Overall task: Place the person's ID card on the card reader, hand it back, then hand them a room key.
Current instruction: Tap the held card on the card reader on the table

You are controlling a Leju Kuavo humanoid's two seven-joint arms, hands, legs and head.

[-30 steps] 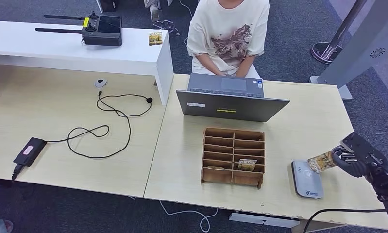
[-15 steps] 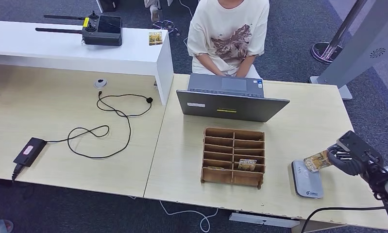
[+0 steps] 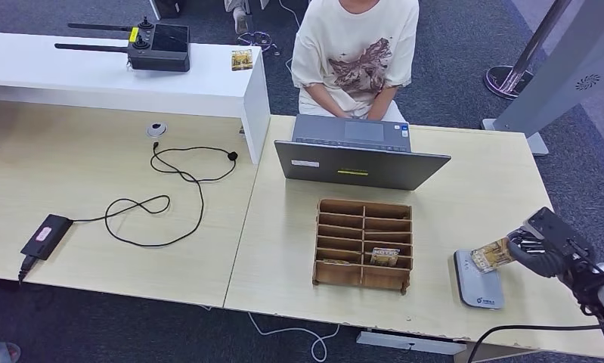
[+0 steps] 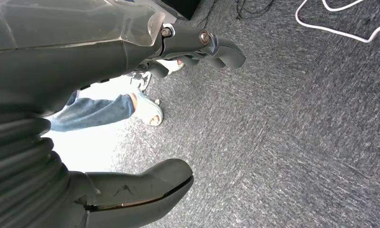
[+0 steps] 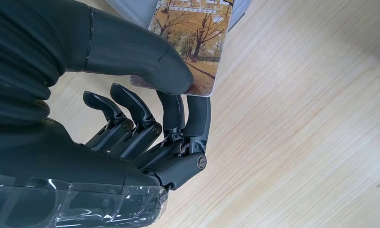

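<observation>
At the worktop's (image 3: 465, 189) near right corner the right hand (image 3: 539, 249) pinches the card (image 3: 492, 254) by one end between thumb and fingers (image 5: 196, 118), its free end just over the reader (image 3: 478, 278). The card looks thin, light, stiff and slick, so that end pinch suits it but could slip. The left hand (image 4: 197, 45) hangs over carpet with fingers apart, holding nothing; farther off, the person (image 3: 355, 53) sits behind a laptop (image 3: 359, 162).

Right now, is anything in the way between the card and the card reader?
No, nothing visible. The right hand holds the ID card just over the card reader, whose top is bare.
</observation>
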